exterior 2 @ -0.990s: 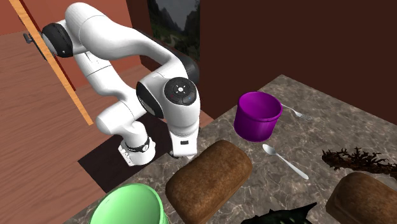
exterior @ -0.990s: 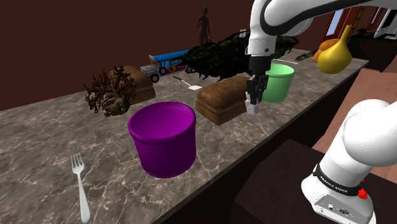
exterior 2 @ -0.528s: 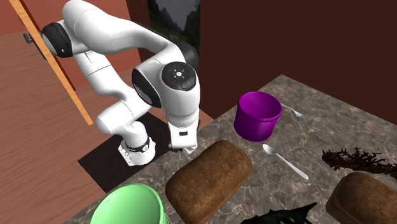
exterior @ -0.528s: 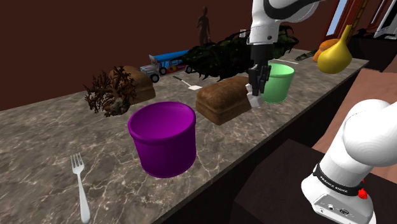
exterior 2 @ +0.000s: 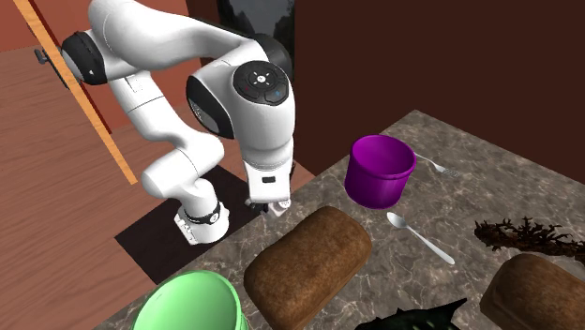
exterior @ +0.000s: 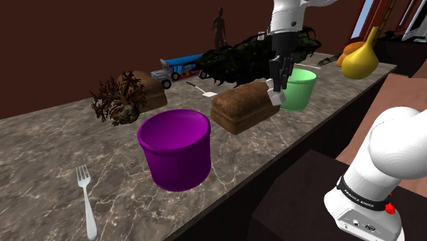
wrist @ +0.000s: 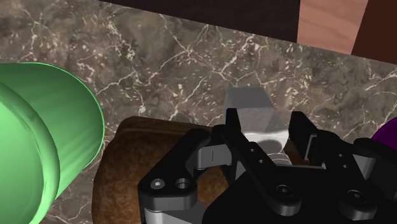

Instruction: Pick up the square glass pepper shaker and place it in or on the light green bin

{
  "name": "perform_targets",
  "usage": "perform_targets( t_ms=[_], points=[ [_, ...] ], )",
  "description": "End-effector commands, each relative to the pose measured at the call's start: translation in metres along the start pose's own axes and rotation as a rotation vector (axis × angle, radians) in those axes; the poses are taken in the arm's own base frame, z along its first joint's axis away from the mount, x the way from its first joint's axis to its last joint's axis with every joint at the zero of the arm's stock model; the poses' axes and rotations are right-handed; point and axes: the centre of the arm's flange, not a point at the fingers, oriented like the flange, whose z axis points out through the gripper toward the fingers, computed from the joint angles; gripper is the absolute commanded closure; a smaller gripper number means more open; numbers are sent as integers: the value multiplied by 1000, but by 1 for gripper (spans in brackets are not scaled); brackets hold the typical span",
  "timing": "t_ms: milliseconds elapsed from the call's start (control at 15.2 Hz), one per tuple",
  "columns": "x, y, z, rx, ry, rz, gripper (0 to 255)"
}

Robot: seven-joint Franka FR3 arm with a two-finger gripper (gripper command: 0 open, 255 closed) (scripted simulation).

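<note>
Shaker: grey square pepper shaker (wrist: 249, 105), held above the counter's (exterior: 55, 147) stand-side edge, beside the bread loaf (exterior: 236, 109).
Jaws: gripper (exterior: 276, 87) clamped on its flat sides.
Handling: probably light, rigid, slick, breakable; the flat sides suit gripping.

The marbled counter (exterior: 41, 157) carries a purple bin (exterior: 175, 149), fork (exterior: 85, 198), loaf (exterior: 236, 109), green bin (exterior: 299, 90).

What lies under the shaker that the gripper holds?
Marble counter shows around the shaker, clasped in the gripper, with the brown loaf beside. The spot directly below is covered by the shaker itself.
</note>
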Motion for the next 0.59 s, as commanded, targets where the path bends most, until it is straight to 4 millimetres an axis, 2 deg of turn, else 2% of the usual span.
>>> perform_targets(
  t_ms=[0,528],
  points=[
    [-1,-2,-11,0,0,0,255],
    [-8,-9,-52,0,0,0,255]
  ],
)
